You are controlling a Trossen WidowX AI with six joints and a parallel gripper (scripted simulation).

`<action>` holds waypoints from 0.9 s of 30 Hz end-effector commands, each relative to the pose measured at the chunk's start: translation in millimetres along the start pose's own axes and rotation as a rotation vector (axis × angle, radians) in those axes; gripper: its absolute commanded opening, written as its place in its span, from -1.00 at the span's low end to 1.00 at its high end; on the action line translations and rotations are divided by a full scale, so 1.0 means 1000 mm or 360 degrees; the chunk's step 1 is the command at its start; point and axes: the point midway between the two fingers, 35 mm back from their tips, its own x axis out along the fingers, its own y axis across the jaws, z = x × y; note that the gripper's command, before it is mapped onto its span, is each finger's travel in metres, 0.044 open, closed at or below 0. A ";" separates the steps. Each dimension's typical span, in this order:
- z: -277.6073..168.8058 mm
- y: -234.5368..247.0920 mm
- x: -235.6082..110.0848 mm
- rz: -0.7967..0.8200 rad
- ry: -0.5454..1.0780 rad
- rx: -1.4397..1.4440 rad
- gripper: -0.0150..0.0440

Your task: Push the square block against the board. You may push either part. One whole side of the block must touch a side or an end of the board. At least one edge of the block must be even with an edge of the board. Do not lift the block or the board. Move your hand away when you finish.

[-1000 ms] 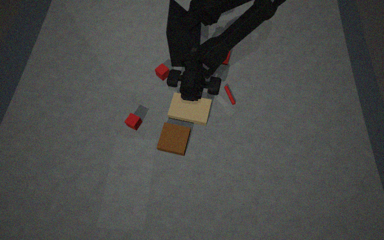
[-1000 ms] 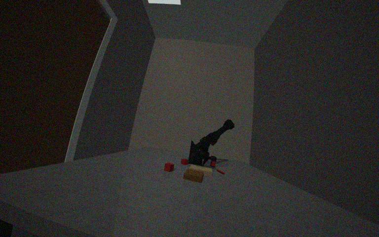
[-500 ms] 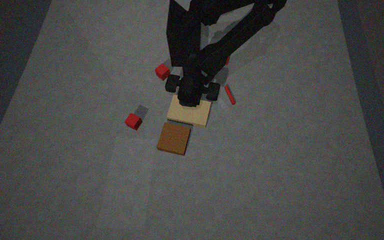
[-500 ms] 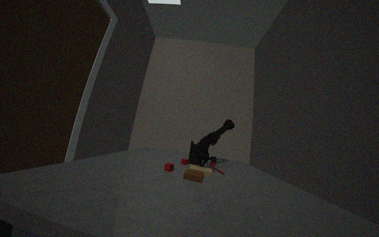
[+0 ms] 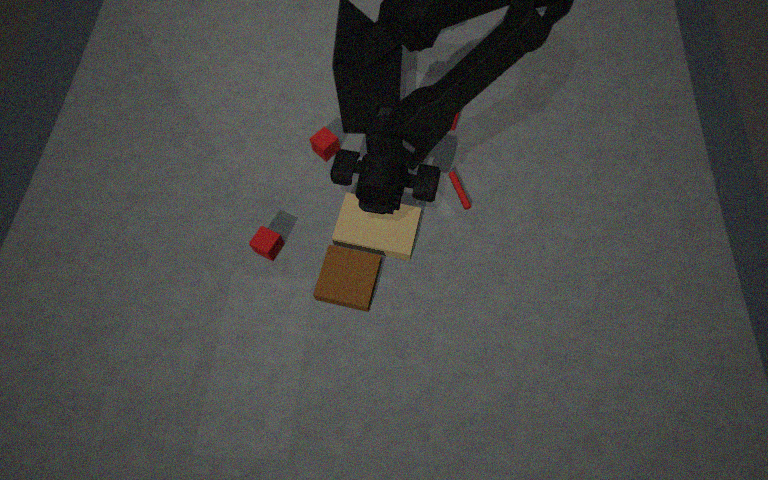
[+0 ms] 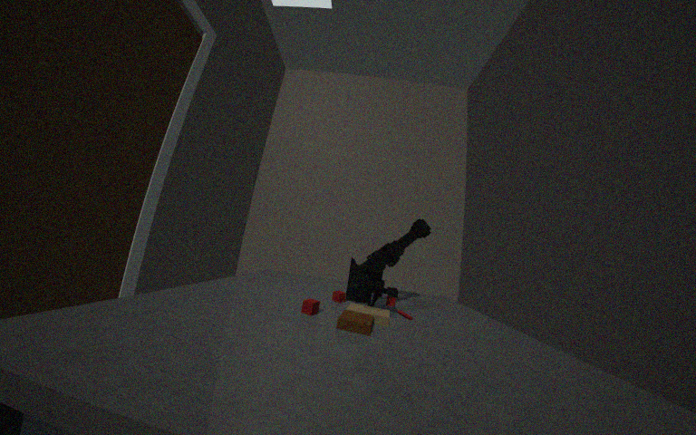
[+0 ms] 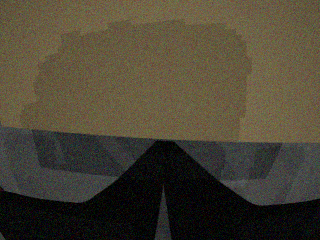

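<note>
The cream board (image 5: 370,233) (image 6: 381,314) (image 7: 280,65) lies flat in front of the arm. The brown square block (image 5: 347,278) (image 6: 354,322) lies flat along the board's far long side, towards its left end in the top view. A thin dark strip shows between them there; I cannot tell whether they touch. Their left edges look nearly in line, the block's slightly further left. My gripper (image 7: 164,149) (image 6: 372,302) is shut and empty, low, with its tips at the board's near long side. The hand hides the tips in the top view.
A red cube (image 5: 324,143) (image 6: 338,296) lies beside the hand's left. Another red cube (image 5: 266,243) (image 6: 310,307) lies left of the board. A third cube (image 5: 454,121) (image 6: 391,301) is mostly behind the arm. A red stick (image 5: 459,190) (image 6: 404,314) lies right of the board.
</note>
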 end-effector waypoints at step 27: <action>-0.035 -0.002 -0.045 -0.0005 0.0006 0.0006 -0.49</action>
